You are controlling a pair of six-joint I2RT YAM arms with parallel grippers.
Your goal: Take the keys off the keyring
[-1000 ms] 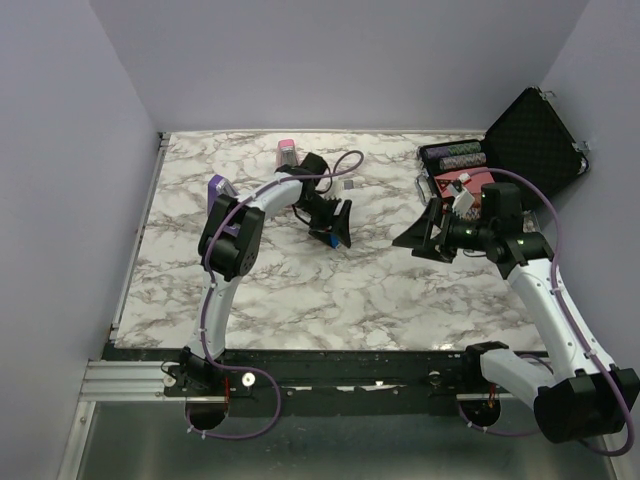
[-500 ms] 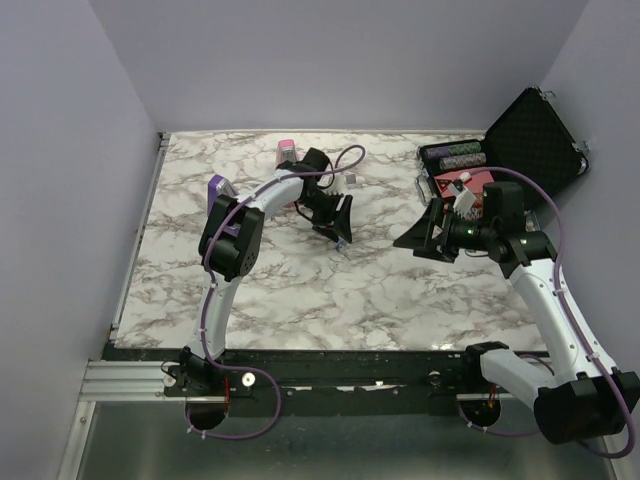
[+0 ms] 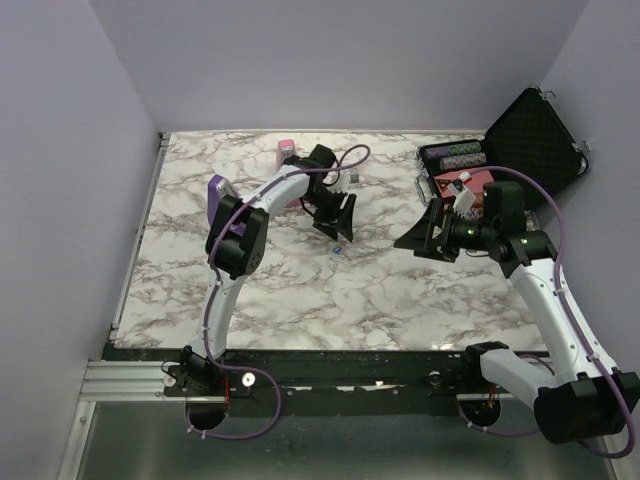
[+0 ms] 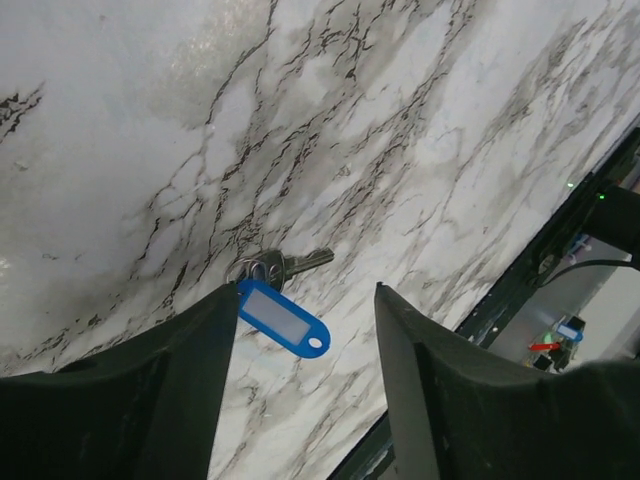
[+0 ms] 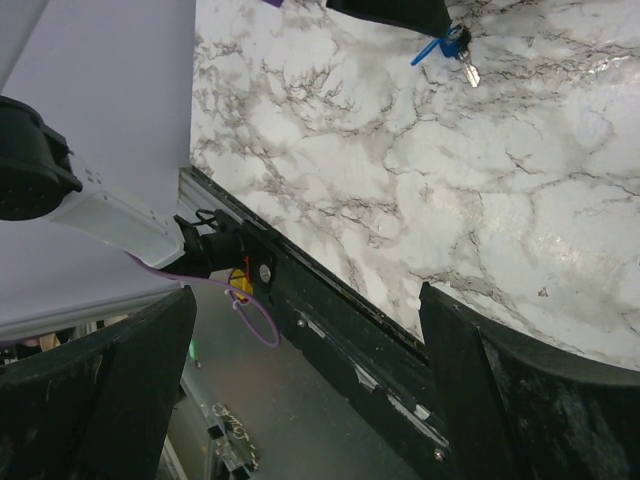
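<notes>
The keys (image 4: 292,264) lie flat on the marble table (image 4: 420,150), on a metal ring (image 4: 248,268) with a small bright-blue tag (image 4: 283,318). My left gripper (image 4: 306,290) is open and empty just above them, with the tag between its jaws. In the top view the bundle (image 3: 340,250) lies just in front of the left gripper (image 3: 338,232). My right gripper (image 3: 420,243) is open and empty, well right of the keys. Its wrist view shows the keys (image 5: 455,45) far off, and the table's near edge beyond the right gripper.
A pink wedge (image 3: 287,150) stands at the back and a purple wedge (image 3: 215,188) at the left, behind the left arm. An open black case (image 3: 530,130) with poker chips (image 3: 455,155) sits at the back right. The black rail (image 5: 330,320) bounds the near edge.
The left gripper has lifted slightly back from the blue bundle, which now lies apart from it on the table. The right arm has hardly moved.
</notes>
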